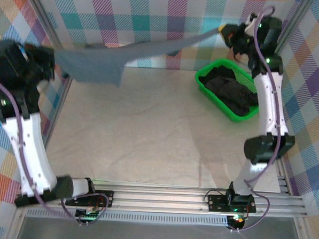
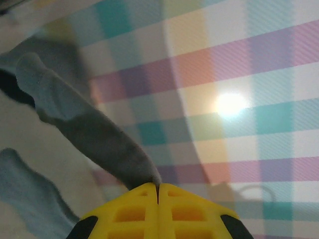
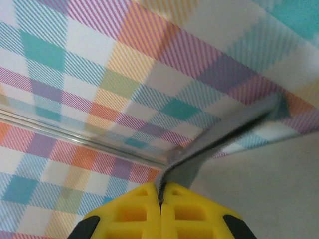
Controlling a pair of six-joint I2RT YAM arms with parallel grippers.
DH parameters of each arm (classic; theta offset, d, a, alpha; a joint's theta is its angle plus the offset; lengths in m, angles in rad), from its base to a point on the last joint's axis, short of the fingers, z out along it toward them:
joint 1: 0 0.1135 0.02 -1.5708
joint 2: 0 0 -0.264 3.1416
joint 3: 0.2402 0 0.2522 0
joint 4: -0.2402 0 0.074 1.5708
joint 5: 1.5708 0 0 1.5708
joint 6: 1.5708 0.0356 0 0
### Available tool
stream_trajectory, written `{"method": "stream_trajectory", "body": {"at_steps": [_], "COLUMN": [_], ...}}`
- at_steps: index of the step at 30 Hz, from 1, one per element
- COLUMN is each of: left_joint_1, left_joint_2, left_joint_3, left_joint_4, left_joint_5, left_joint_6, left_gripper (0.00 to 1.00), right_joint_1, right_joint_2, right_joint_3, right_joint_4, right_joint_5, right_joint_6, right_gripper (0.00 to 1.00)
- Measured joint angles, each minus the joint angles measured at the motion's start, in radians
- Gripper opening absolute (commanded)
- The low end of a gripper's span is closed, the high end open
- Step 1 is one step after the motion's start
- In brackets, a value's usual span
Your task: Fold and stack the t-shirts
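A slate blue-grey t-shirt hangs stretched in the air across the back of the table, between my two grippers. My left gripper is raised at the far left and shut on one end of the t-shirt; its yellow jaws meet with cloth pinched at the tips. At the far right, high up, my right gripper is shut on the other end of the t-shirt, its yellow jaws closed on the cloth. Dark t-shirts lie bunched in a green basket.
The green basket stands at the back right of the pale table, close to the right arm. Plaid curtains wall the back and sides. An aluminium rail runs along the near edge.
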Motion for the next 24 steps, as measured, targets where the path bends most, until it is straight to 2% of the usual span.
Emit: {"method": "stream_trajectory", "body": {"at_steps": [4, 7, 9, 11, 13, 15, 20, 24], "left_joint_1": [-0.035, -0.062, -0.072, -0.078, -0.089, -0.110, -0.142, -0.142], "left_joint_2": [-0.248, -0.317, -0.306, -0.260, -0.209, -0.174, -0.249, -0.272], "left_joint_3": [-0.490, -0.804, -0.971, -1.110, -1.190, -1.217, -1.214, -1.198], "left_joint_4": [-0.026, -0.019, -0.015, 0.016, 0.029, 0.019, -0.018, -0.017], "left_joint_5": [0.029, 0.061, 0.065, 0.070, 0.068, 0.053, -0.011, -0.046], "left_joint_6": [-0.037, -0.045, -0.034, 0.000, 0.035, 0.071, 0.131, 0.138], "left_gripper": [0.00, 0.00, 0.14, 0.41, 0.55, 0.57, 0.56, 0.52], "right_joint_1": [0.007, 0.021, 0.032, 0.040, 0.046, 0.047, 0.058, 0.156], "right_joint_2": [-0.254, -0.326, -0.309, -0.259, -0.202, -0.153, -0.150, -0.212], "right_joint_3": [-0.476, -0.748, -0.876, -0.973, -1.014, -1.019, -1.024, -1.021], "right_joint_4": [0.020, 0.016, 0.002, -0.024, -0.066, -0.112, -0.175, -0.175], "right_joint_5": [0.017, 0.021, 0.035, 0.066, 0.118, 0.191, 0.339, 0.411], "right_joint_6": [-0.016, -0.038, -0.058, -0.081, -0.110, -0.148, -0.225, -0.275], "right_gripper": [0.00, 0.00, 0.01, 0.21, 0.33, 0.40, 0.44, 0.42]}}
